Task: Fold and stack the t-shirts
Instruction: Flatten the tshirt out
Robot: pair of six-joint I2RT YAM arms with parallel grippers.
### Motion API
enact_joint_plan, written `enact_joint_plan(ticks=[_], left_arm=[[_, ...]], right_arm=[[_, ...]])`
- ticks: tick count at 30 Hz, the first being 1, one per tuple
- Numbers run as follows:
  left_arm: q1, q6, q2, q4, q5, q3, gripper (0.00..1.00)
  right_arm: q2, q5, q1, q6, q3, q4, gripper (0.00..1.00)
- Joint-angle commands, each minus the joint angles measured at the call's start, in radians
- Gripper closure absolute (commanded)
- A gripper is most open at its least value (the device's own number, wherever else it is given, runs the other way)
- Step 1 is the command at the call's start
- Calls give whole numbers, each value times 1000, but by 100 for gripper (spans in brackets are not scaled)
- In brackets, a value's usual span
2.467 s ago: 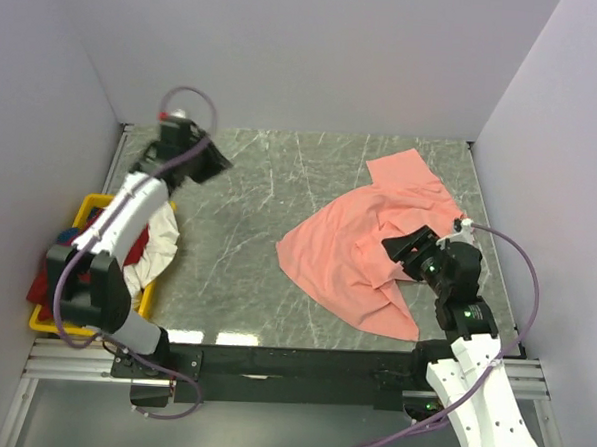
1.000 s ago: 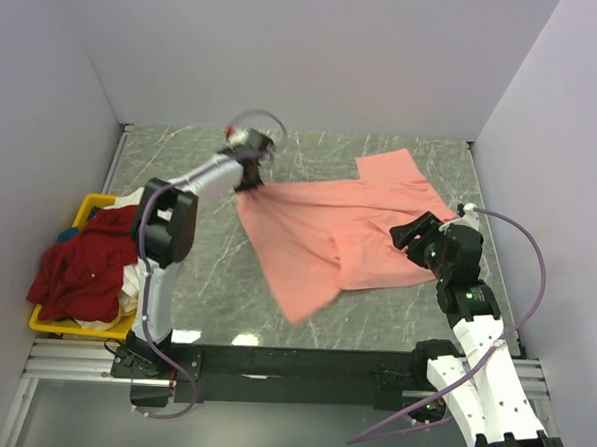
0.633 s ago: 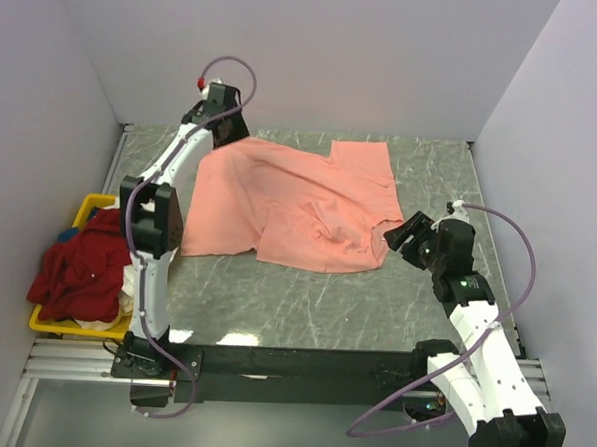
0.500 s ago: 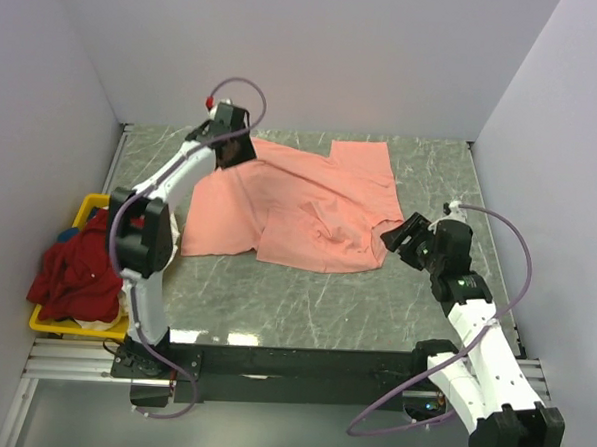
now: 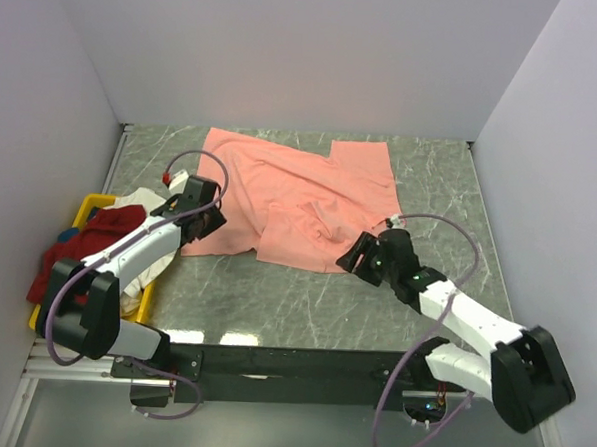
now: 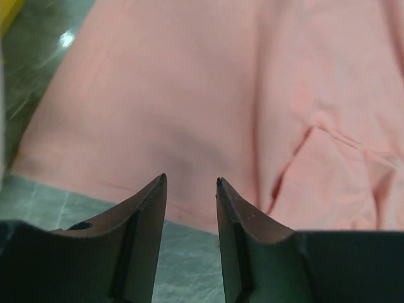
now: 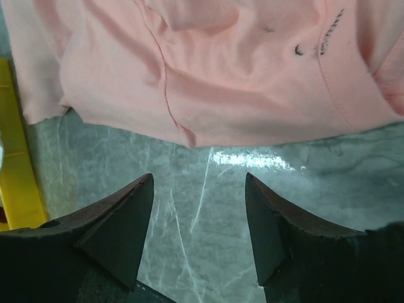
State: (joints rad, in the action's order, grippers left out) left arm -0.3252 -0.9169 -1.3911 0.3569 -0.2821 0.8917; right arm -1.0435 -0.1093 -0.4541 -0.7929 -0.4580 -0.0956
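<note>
top external view: the salmon-pink t-shirt [image 5: 300, 199] lies opened out on the far middle of the grey marbled surface [image 5: 304, 309]. it is mostly flat but creased, with one sleeve pointing to the far right and loose folds bunched near its near right hem. the dark red t-shirt [image 5: 82, 247] is heaped in the yellow bin [image 5: 87, 207] at the left edge. the white t-shirt [image 5: 138, 198] is bunched against it on the bin's inner side, and my left arm [image 5: 142, 243] reaches across both. on the left wrist camera the left jaws are parted by a narrow gap and grip nothing. they are low over the pink shirt's [image 6: 189, 95] near left hem, where cloth meets stone. my right arm [image 5: 464, 312] stretches in low from the near right. on the right wrist camera the right jaws are spread wide and empty over bare stone, just short of the shirt's [image 7: 221, 69] near hem. i can make out a few small dark marks on the fabric there, and a strip of the bin [image 7: 19, 158] at the left of that view.
</note>
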Motion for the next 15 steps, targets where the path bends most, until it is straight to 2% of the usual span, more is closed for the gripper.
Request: enact_joint_plan(ticks=[1, 6, 15], left_arm=[[-3, -94, 50, -20, -110, -62, 57], [0, -145, 57, 39, -204, -96, 55], [0, -235, 26, 119, -278, -108, 54]], right_arm=[[-100, 82, -43, -80, -27, 149, 34], [-199, 143, -63, -86, -73, 134, 33], [-196, 261, -61, -108, -73, 10, 29]])
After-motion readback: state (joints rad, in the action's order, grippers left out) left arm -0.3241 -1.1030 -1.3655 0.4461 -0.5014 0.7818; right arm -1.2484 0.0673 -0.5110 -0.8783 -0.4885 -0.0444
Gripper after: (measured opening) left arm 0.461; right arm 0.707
